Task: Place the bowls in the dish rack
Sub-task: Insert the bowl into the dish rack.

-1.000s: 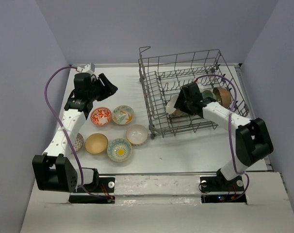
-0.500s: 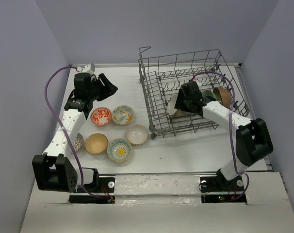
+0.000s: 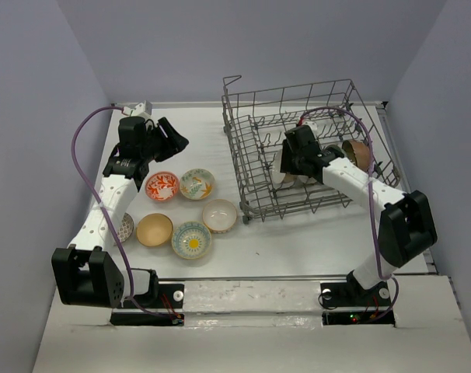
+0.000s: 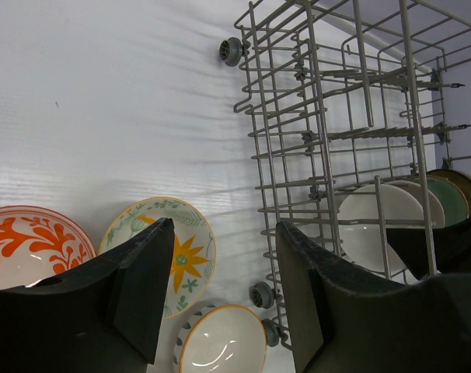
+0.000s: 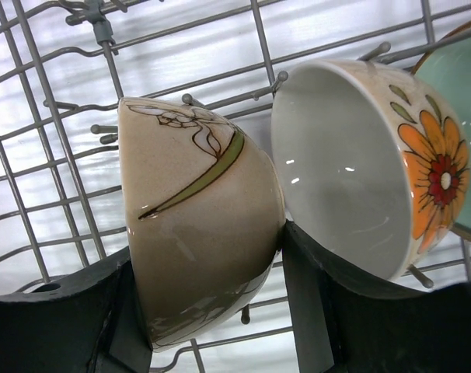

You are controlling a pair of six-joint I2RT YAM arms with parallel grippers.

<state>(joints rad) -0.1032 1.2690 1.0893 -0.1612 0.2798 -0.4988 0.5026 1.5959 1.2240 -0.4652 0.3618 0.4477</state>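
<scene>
In the rack (image 3: 247, 175), right gripper (image 5: 206, 260) holds bowl (image 5: 193, 194) (leaf unseen overhead).

The rack (image 3: 243, 155) sits far right on the table (image 3: 298, 233). Six bowls (image 3: 191, 239) cluster left of it. More stand on edge inside in a row, the end bowl (image 5: 197, 225) leftmost.

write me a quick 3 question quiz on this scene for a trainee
1. True or false: the left gripper holds a bowl.
2. Which bowl does the right gripper clasp? A teal, B the tan bowl with a leaf, C red-orange.
3. Where does the orange-flower bowl stand?
Key: 1 false, it is open and empty. 2 B. 3 in the dish rack, beside the tan bowl.
</scene>
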